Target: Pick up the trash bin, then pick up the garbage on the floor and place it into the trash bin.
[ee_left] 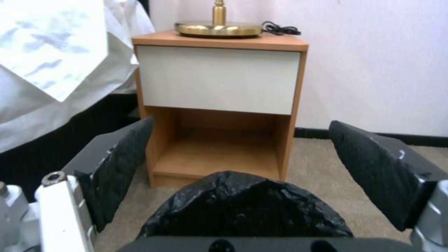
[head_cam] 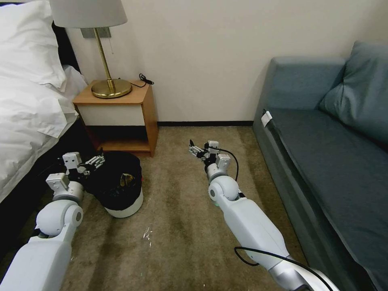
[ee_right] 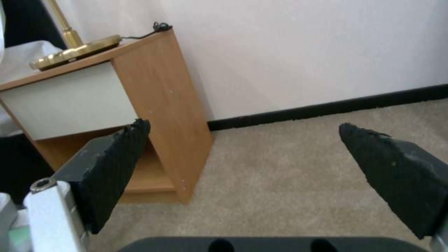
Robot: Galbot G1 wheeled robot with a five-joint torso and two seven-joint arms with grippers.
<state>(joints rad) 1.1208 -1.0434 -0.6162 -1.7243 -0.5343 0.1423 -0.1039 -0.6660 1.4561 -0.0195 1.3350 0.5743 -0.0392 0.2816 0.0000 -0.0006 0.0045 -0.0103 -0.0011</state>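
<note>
Since the trash bin [head_cam: 121,190] looks light and its liner slippery, we judge the rigid rim safest; left tool [head_cam: 93,161] gapes empty above it, right tool [head_cam: 197,150] wide open, empty.

Soft, even room light fills the head view; the lamp [head_cam: 89,16] looks unlit. The white bedding [head_cam: 28,72] is bright, nearly washed out, while the space under the bed goes almost black. The nightstand [head_cam: 121,117] shades its lower shelf. The bin [head_cam: 119,186] liner shows faint glints. Straight lines bow toward the head view's edges. Both wrist views are softer, with a pinkish-white wall [ee_right: 303,52] and blurred near parts.
</note>
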